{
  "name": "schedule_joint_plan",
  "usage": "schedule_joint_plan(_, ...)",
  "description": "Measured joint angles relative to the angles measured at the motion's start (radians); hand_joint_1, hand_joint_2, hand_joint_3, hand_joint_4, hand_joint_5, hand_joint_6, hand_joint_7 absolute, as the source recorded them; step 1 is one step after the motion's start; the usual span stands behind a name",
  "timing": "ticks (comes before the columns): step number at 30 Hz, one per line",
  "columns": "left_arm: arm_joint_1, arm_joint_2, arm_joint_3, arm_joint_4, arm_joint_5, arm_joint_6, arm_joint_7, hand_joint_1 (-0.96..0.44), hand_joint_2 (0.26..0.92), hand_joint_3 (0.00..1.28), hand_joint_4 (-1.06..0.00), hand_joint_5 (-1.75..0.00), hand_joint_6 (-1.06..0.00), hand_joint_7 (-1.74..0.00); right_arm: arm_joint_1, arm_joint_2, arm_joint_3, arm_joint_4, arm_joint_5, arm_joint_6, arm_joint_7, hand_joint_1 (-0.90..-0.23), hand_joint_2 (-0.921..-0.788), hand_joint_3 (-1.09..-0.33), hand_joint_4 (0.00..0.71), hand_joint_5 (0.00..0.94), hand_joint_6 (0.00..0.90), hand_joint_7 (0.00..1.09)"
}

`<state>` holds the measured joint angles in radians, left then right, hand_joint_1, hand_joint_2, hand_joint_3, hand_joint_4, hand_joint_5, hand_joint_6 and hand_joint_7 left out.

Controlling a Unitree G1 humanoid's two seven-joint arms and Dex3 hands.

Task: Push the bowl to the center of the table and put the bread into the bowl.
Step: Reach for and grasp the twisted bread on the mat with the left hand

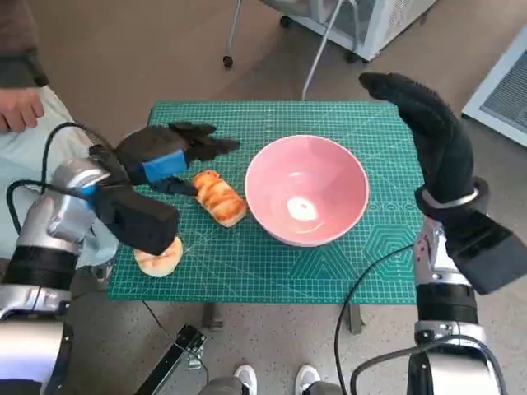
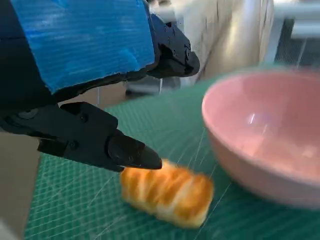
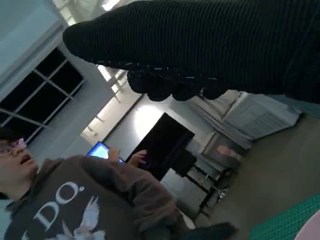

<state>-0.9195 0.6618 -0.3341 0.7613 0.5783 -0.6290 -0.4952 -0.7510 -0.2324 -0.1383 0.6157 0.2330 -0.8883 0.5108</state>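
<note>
Head view showed a small desk (image 1: 387, 280) covered by a green cutting mat printed with a pale grid; no brand or wording on the mat could be read. A pink bowl (image 1: 306, 189) stood upright near the middle of the desk, smooth and glossy inside, with nothing in it but a pale glare patch at its bottom. The bread (image 1: 219, 197), a golden-brown plaited roll with darker ridges, lay on the mat just beside the bowl on the robot's left, apart from it. A second, rounder and paler bun (image 1: 159, 260) lay near the desk's near left edge, partly hidden under the left forearm.

The left robot hand (image 1: 173, 152), black with blue tape on its back, hovered over the bread with fingers spread and holding nothing. In the left wrist view one black fingertip (image 2: 142, 156) sat at the upper edge of the bread (image 2: 167, 192); contact could not be confirmed, the bread being blurred. The bowl (image 2: 265, 160) stood close beside it.

The right robot hand (image 1: 428, 123), in its black knitted glove, was raised off the desk beyond the bowl's right side, fingers extended, empty.

Right wrist view showed a person (image 3: 85, 205) in a dark hooded top bearing pale letters reading "DO" above a bird-like print.
</note>
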Motion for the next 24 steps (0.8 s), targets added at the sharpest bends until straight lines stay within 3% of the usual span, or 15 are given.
schedule_joint_plan(4,-0.031,-0.008,-0.037,0.06,0.039,0.0,0.006,-0.22,0.835,0.0,-0.26,0.0,-0.38,-0.05,0.013,0.002,0.003,-0.037,0.002,0.01,-0.005,-0.632,-0.921,-0.799,0.191,0.037,-0.001,0.62)
schedule_joint_plan(16,-0.085,-0.041,-0.098,0.182,0.076,0.022,0.01,-0.22,0.827,0.0,-0.27,0.0,-0.4,-0.06,0.061,0.008,0.016,-0.169,0.042,0.068,-0.005,-0.638,-0.921,-0.762,0.194,0.042,-0.001,0.64)
schedule_joint_plan(24,-0.109,-0.076,-0.129,0.242,0.086,0.075,0.002,-0.23,0.816,0.0,-0.27,0.0,-0.42,-0.06,0.067,0.013,0.019,-0.194,0.048,0.08,-0.005,-0.642,-0.921,-0.749,0.199,0.047,-0.001,0.65)
